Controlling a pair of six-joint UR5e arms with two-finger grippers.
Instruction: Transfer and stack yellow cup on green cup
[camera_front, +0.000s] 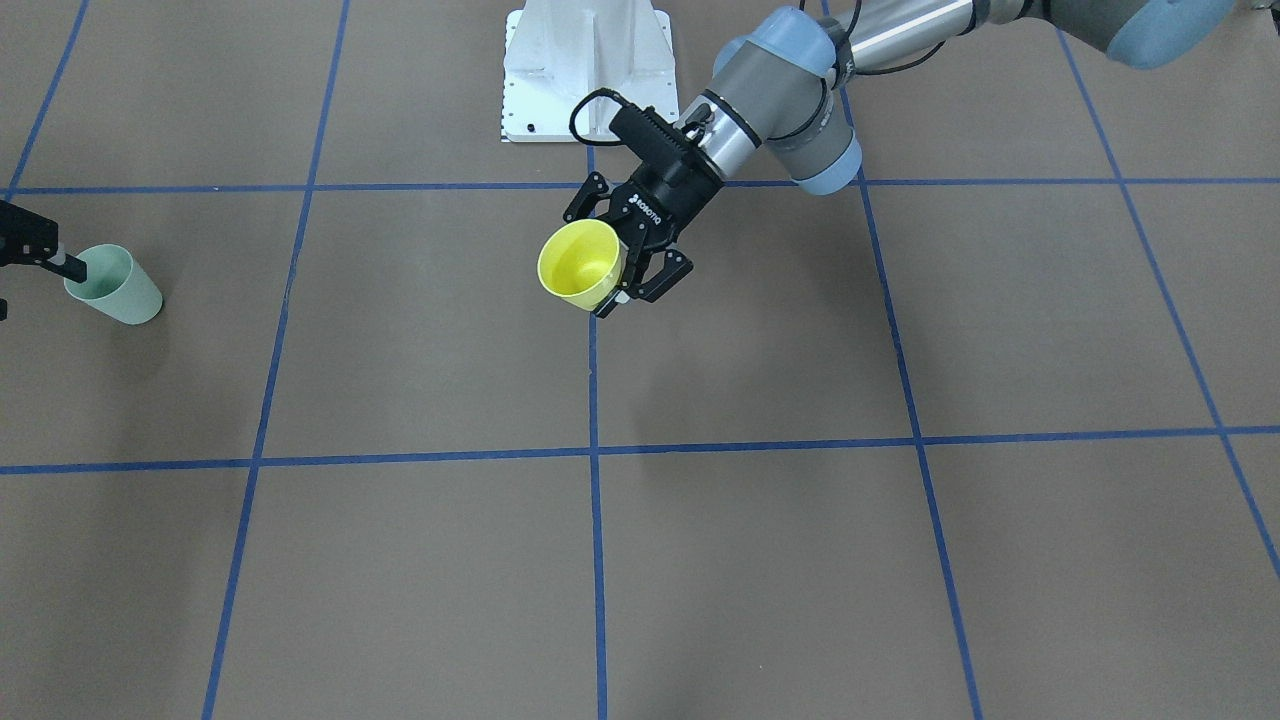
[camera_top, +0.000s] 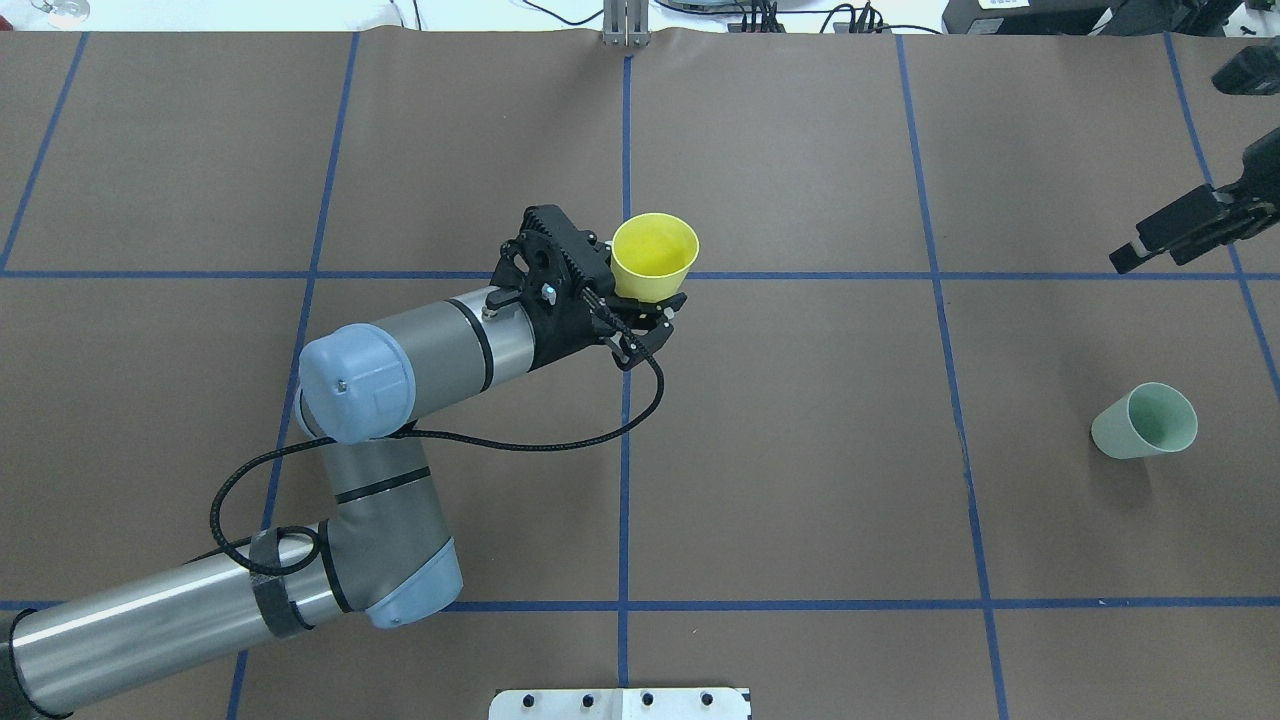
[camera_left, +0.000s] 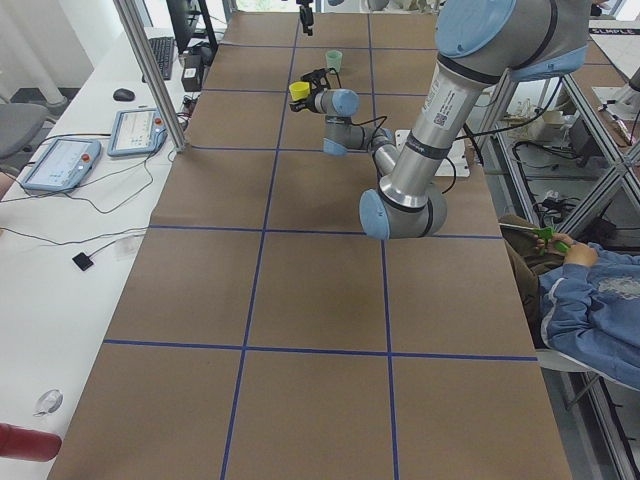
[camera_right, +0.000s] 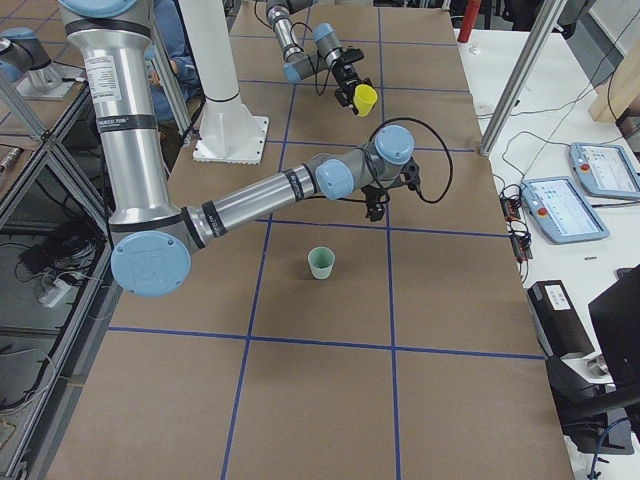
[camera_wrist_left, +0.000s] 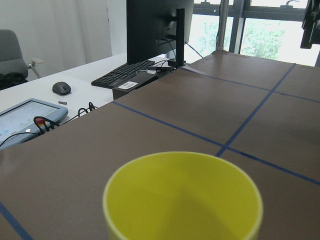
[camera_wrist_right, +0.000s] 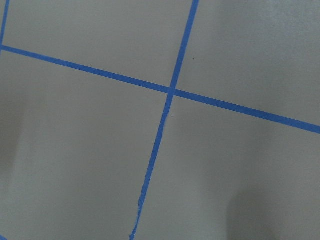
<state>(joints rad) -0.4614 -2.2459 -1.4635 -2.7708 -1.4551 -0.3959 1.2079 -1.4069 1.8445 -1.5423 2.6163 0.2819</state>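
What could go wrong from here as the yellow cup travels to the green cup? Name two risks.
1. The left hand grips the yellow cup low on its smooth, tapered wall, so it may slip on the long carry.
2. The green cup stands unheld, with the right hand hanging nearby; an off-centre descent could tip it, or the arms could clash.

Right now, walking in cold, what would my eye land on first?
The bright yellow cup, gripped aloft over the table's middle by the left arm's fingers. Next, the pale green cup, standing alone on the brown table towards the robot's right end.
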